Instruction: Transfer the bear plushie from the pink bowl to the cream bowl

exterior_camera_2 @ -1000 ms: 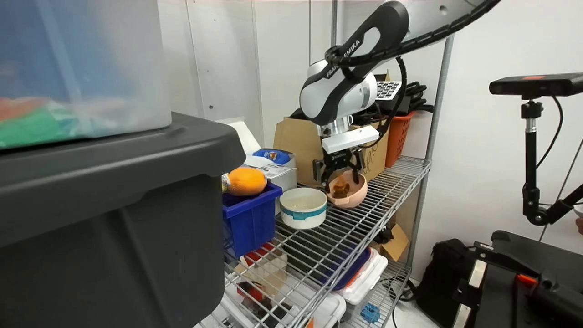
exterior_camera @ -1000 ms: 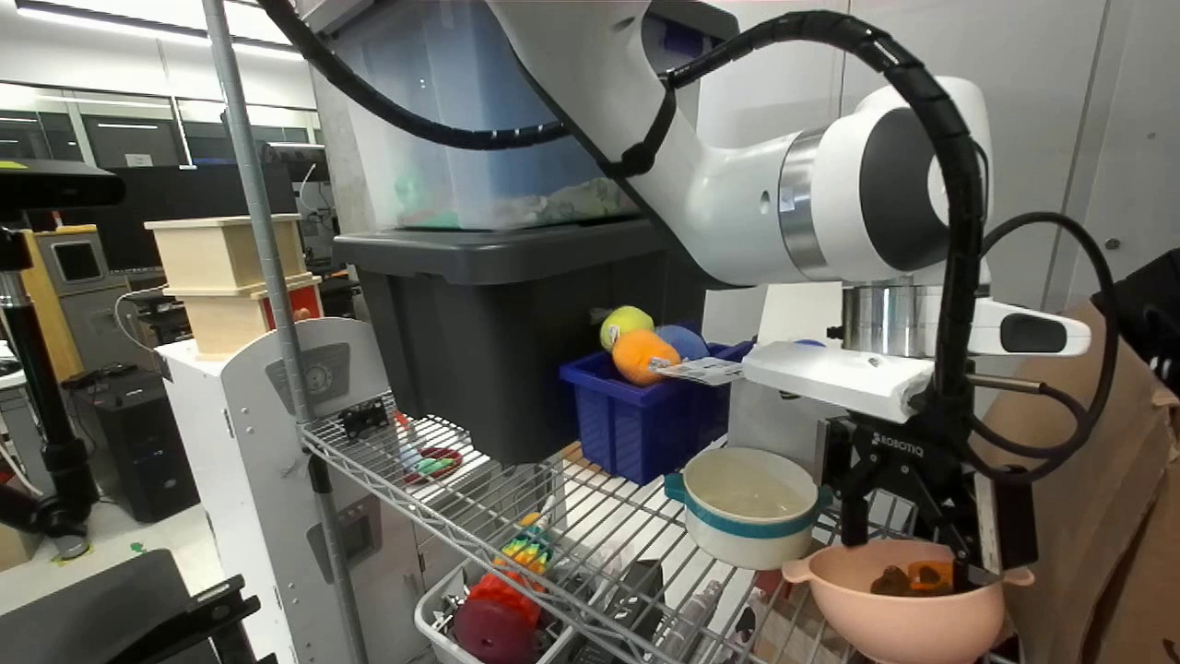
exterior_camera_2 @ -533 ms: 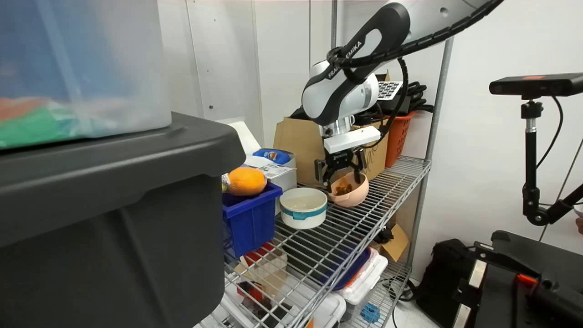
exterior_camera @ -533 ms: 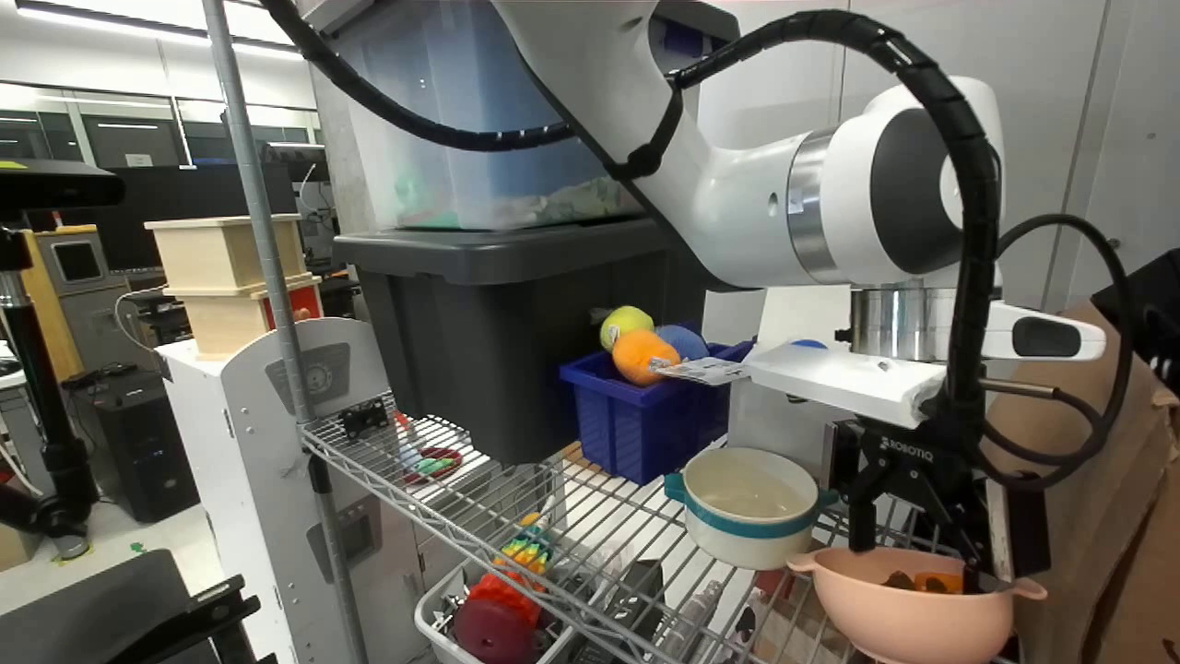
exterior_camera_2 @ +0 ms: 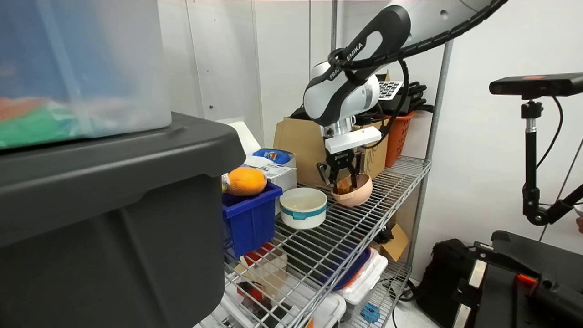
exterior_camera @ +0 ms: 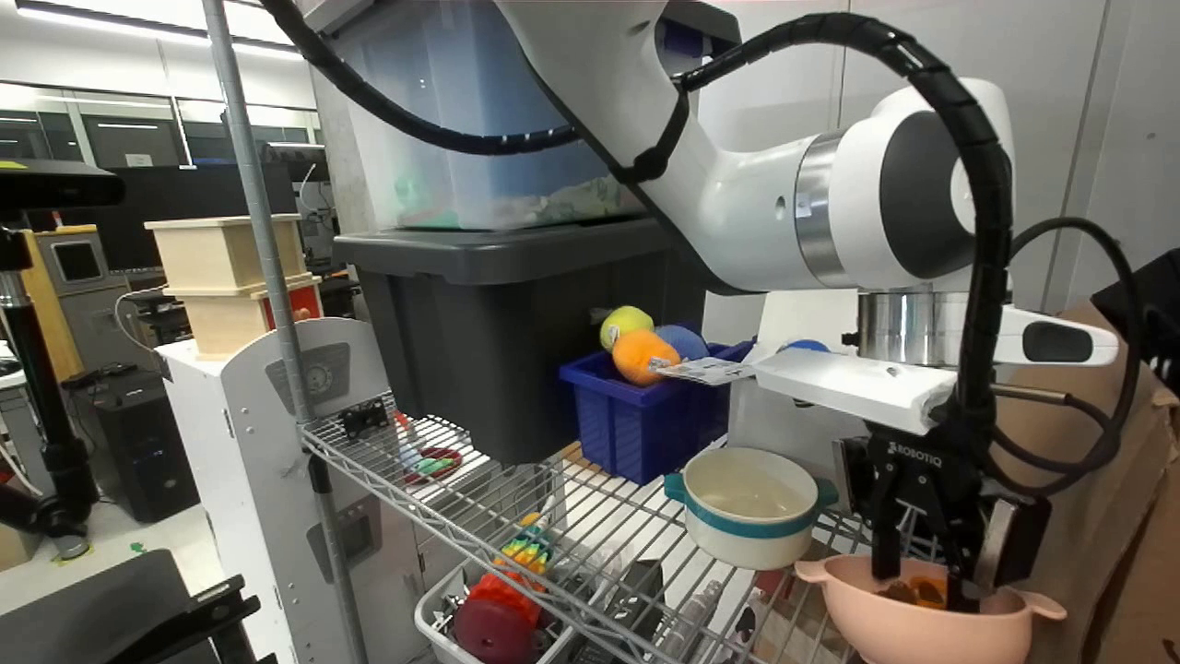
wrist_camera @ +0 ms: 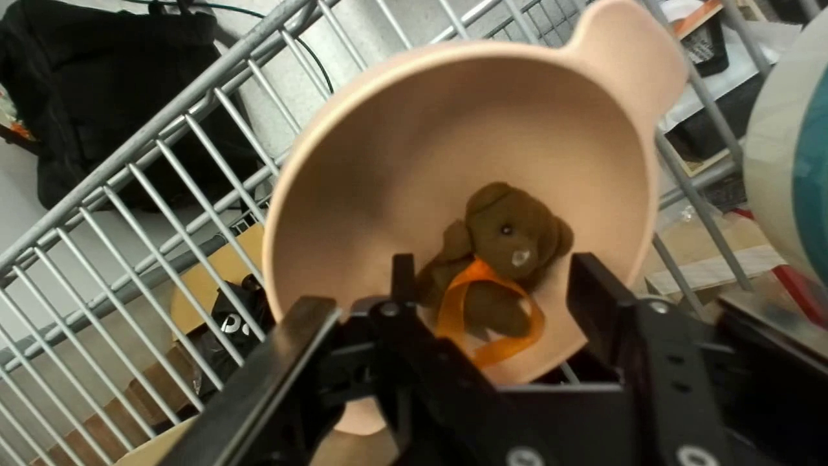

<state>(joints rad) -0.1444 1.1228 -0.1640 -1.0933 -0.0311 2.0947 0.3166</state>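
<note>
The bear plushie, brown with an orange ribbon, lies in the pink bowl in the wrist view. It shows partly in an exterior view. The pink bowl stands on the wire shelf in both exterior views. My gripper is partly open, its fingertips down in the bowl on either side of the bear. The left finger in the wrist view is close to the bear; a gap shows at the right finger. The cream bowl, with its teal band, stands beside the pink bowl, with nothing visible inside.
A blue bin with toy fruit stands beyond the cream bowl. A large dark grey tote stands beside it. A cardboard box is behind the gripper. The wire shelf has an open front edge.
My gripper has moved a little to the right in both exterior views, and its fingers have come closer together. The pink bowl has shifted slightly the same way. The cream bowl has not moved.
</note>
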